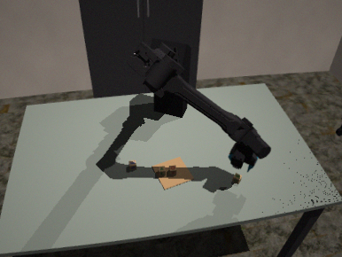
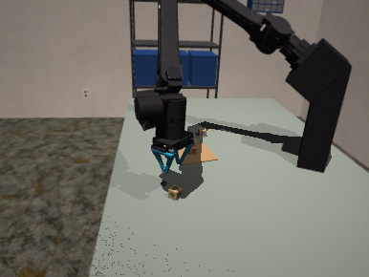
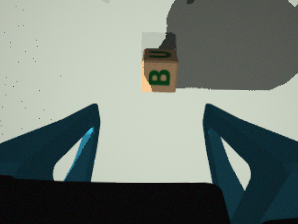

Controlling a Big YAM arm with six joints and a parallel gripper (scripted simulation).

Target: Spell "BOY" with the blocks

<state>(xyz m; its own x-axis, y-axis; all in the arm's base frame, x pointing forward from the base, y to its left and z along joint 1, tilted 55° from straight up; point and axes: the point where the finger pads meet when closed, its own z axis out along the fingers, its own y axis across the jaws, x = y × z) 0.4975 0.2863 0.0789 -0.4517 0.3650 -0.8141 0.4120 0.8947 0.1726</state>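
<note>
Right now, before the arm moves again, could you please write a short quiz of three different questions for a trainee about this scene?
1. True or false: the dark parallel gripper with teal fingers is shut on the small wooden block with a green letter B.
2. Multiple choice: how many small wooden blocks lie on the square orange mat in the top view? A) none B) two C) four
3. Fill in: in the exterior view, the B block lies on the pale green table, ____ the mat.

Key:
1. False. The fingers are apart and the block lies free on the table, ahead of them.
2. B
3. off
</note>
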